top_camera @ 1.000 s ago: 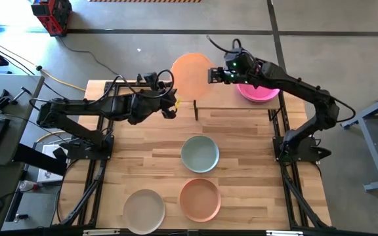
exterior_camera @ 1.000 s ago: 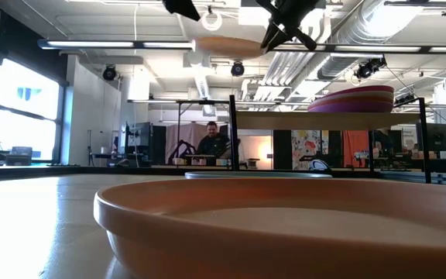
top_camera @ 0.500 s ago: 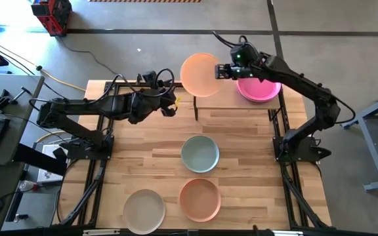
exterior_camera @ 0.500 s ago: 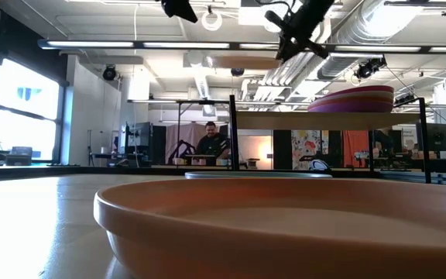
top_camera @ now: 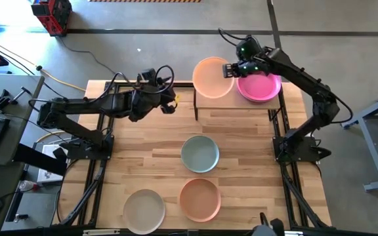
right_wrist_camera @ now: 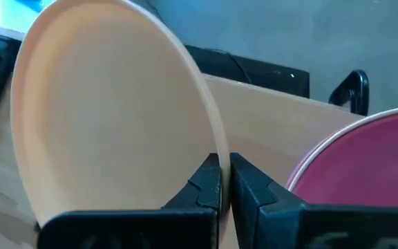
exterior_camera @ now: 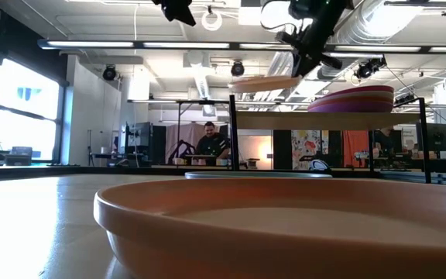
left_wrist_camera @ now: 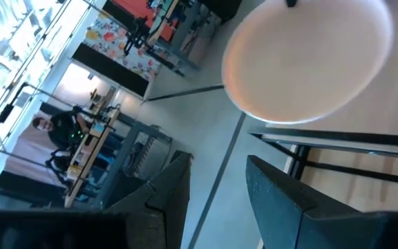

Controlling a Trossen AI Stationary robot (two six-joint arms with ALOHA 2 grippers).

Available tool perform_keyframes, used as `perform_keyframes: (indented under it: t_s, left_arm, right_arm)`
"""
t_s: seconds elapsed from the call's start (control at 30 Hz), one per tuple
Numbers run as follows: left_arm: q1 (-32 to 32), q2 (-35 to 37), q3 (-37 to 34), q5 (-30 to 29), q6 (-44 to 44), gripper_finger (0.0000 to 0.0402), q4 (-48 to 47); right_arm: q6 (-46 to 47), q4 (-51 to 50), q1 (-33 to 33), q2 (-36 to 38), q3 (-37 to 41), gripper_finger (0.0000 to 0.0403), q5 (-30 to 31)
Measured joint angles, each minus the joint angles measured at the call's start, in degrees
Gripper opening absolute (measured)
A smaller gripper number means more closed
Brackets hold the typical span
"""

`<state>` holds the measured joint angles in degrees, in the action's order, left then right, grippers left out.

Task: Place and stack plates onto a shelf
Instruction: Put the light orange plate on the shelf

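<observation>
My right gripper is shut on a pale orange plate and carries it over the left half of the shelf, above the board. A stack topped by a magenta plate sits on the shelf's right half; the low view shows a purple plate in it. My left gripper hangs open in the air left of the shelf, and its wrist view looks at the orange plate from a distance. My right gripper pinches the orange plate's rim on the side toward the magenta stack, one finger inside the dish, the other outside. The fingers come from the table's right, slanting down. The plate is lifted clear, nearly level above the shelf board.
Three more plates lie on the table in front of the shelf: a pale teal one, a salmon one near the front edge and a beige one to its left. Thin black shelf posts stand at the board's corners. A person sits far behind.
My right gripper has carried the orange plate toward the table's right and downward, from beside the shelf's left post to over the shelf's left half, close to the magenta stack. It has stayed shut on the rim throughout.
</observation>
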<state>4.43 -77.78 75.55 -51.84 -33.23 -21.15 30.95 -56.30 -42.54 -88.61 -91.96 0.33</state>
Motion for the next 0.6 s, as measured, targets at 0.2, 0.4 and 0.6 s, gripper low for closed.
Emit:
perform_keyframes:
  t_s: [0.2,0.4,0.6]
  left_arm:
    - [2.88,0.0,0.0,-0.04,0.15,0.0131,0.0]
    - [5.24,0.0,0.0,-0.01,1.3,0.0131,0.01]
    - [7.09,0.0,0.0,0.01,3.63,0.0131,0.02]
  right_arm:
    - [-1.45,-2.17,0.07,-2.45,0.0,0.0,-0.17]
    - [-3.05,-4.1,-0.24,-4.34,0.0,0.0,-0.09]
    - [-4.67,-5.72,-0.31,-6.13,0.0,0.0,1.54]
